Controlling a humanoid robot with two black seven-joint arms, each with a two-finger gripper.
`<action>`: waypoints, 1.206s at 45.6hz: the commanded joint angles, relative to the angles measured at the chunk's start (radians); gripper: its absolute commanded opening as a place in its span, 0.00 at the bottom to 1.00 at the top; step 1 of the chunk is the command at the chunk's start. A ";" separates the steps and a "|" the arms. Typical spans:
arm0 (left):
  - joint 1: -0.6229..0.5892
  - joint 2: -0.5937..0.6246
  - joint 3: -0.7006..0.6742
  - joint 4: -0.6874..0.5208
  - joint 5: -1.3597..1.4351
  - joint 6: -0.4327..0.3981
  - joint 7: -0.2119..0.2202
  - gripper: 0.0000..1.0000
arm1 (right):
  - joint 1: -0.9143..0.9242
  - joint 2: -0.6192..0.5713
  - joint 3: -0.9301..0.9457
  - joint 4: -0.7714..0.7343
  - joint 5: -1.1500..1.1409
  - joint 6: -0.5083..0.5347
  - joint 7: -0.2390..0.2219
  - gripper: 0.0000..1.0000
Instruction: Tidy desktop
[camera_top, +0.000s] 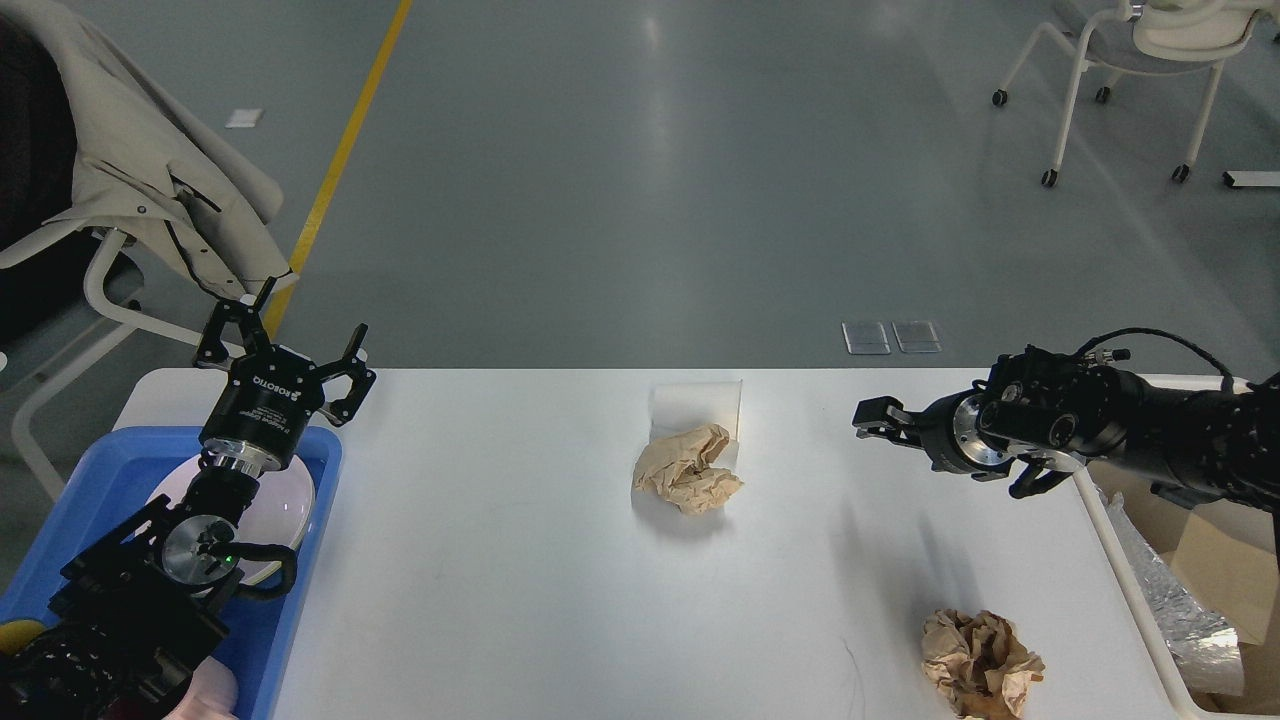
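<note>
The white desktop (500, 560) fills the lower half of the head view. A crumpled tan paper ball (688, 468) lies at its middle, and a white paper cup (697, 404) lies tipped on its side just behind the ball. A second crumpled brown paper ball (980, 662) sits near the front right. My left gripper (290, 340) is raised over the far left corner, open and empty. My right gripper (872, 418) hovers right of centre and points left toward the cup, well apart from it. Its fingers show as one dark shape.
A blue tray (90, 470) holding a white plate (290, 500) sits under my left arm at the left edge. A cream bin (1130, 580) with cardboard and foil stands off the right edge. Chairs stand on the grey floor beyond the table.
</note>
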 joint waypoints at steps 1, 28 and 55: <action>0.000 0.000 0.000 0.000 0.000 0.000 -0.001 1.00 | 0.165 -0.137 -0.045 0.168 -0.054 0.137 0.004 1.00; 0.000 0.002 -0.002 0.000 0.000 0.000 0.000 1.00 | 1.157 -0.560 -0.129 0.654 -0.430 0.731 0.032 1.00; 0.000 0.000 0.000 0.000 0.000 0.000 0.000 1.00 | 0.620 -0.634 -0.194 0.766 -0.428 0.503 0.011 1.00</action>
